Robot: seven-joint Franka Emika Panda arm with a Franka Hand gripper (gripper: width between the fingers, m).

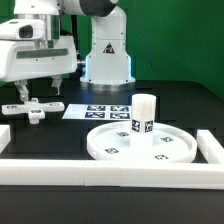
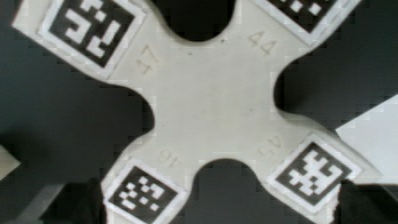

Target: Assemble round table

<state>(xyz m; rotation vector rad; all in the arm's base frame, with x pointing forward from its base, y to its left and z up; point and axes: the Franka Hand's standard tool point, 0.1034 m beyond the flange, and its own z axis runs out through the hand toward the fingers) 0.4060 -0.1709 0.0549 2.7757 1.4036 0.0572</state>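
Observation:
The white cross-shaped foot (image 1: 33,111) lies flat on the black table at the exterior view's left. It fills the wrist view (image 2: 205,105), with square tags on its arms. My gripper (image 1: 36,97) hangs right above it, fingers apart and empty; the fingers show at the wrist view's bottom corners. The large rimmed round disc (image 1: 115,145) lies at the centre right. The short thick cylinder leg (image 1: 144,115) stands upright on it, with tags on its side.
The marker board (image 1: 95,110) lies flat behind the disc. White border rails run along the front (image 1: 110,173), the left (image 1: 5,134) and the right (image 1: 211,147). The robot base (image 1: 107,55) stands at the back.

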